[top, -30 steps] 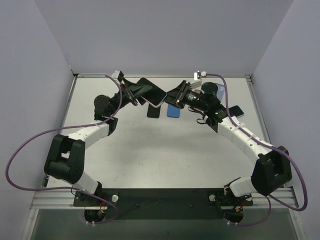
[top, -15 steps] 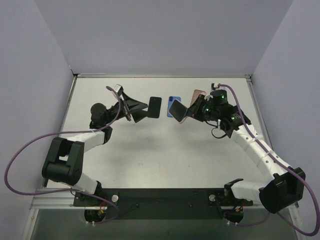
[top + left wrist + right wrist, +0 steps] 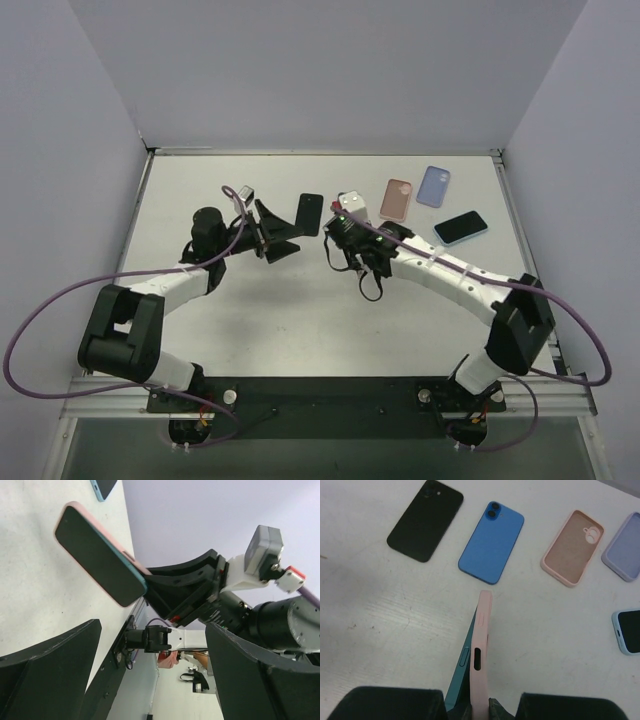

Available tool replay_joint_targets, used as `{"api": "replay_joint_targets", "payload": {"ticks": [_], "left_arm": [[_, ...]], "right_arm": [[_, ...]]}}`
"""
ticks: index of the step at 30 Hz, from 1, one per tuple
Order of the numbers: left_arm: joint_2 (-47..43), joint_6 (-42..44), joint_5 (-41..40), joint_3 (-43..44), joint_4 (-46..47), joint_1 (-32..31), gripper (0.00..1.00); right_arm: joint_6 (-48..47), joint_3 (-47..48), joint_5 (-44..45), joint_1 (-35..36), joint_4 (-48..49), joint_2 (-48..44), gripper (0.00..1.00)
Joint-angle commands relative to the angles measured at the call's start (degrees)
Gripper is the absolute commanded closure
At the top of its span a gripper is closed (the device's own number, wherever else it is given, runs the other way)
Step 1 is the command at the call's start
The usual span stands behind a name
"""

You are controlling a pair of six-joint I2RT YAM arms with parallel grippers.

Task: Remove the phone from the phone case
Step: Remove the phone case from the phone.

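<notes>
My right gripper (image 3: 480, 707) is shut on the phone case (image 3: 481, 645), a pink one held edge-up above the table. The teal phone (image 3: 462, 672) sits in it, with one long edge standing out of the case rim. In the left wrist view the phone's dark screen (image 3: 97, 560) faces my left gripper (image 3: 152, 630), which is open, empty and a short way from it. From above, the left gripper (image 3: 283, 233) and right gripper (image 3: 335, 240) face each other near the table's middle.
On the table lie a black phone (image 3: 425, 520), a blue phone (image 3: 491, 542), an empty pink case (image 3: 572, 547), a lavender case (image 3: 625, 545) and a phone in a light blue case (image 3: 460, 227). Walls enclose the table on three sides.
My left gripper has opened wider and moved lower. The right arm has swung the cased phone right and lower toward the table's middle.
</notes>
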Motion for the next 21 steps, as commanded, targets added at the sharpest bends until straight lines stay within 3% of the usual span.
{"api": "replay_joint_targets", "payload": {"ticks": [1, 21], "left_arm": [[-0.3, 5.1, -2.4, 1.3, -6.1, -1.3, 0.03], [9.1, 7.1, -12.7, -0.8, -7.4, -8.6, 0.04]], "right_arm": [[-3.5, 2.4, 9.8, 3.4, -2.6, 5.9, 1.0], [2.2, -6.0, -14.2, 5.2, 11.1, 10.8, 1.0]]}}
